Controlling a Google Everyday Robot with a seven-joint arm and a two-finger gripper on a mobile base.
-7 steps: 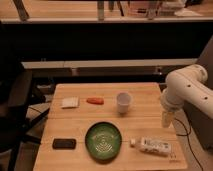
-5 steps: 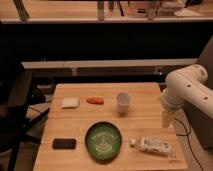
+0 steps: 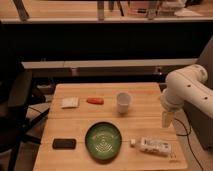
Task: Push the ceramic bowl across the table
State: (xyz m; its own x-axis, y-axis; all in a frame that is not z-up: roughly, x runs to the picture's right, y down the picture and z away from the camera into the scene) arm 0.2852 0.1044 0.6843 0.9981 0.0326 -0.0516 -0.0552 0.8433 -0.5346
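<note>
The worktop (image 3: pixel 80 122) is pale wood laid in long planks, smooth and rectangular. Six things lie on it, one of each kind.

The ceramic bowl (image 3: pixel 104 141) is round, shallow and glossy green, with pale concentric rings inside. It sits close to the middle of the worktop's near edge, upright and touching nothing else.

Toward the near left corner lies a flat black rectangle (image 3: pixel 64 144) with rounded ends, just beside the bowl but apart from it. Toward the near right corner a white tube (image 3: pixel 152 146) lies on its side, its small cap pointing at the bowl.

Along the far half stand three more things. A pale square pad (image 3: pixel 70 102) lies near the left edge. A small, elongated red-orange piece (image 3: pixel 95 100) lies beside it. A plain white cup (image 3: pixel 123 101), tapered and upright, stands near the centre.

The arm (image 3: pixel 187 90) is smooth, rounded and cream-white, with a thick curved elbow beyond the right edge. Its tool (image 3: pixel 167 120) hangs pointing down over the right edge, well apart from the bowl and holding nothing. Whether the tool is wide or narrow cannot be told.
</note>
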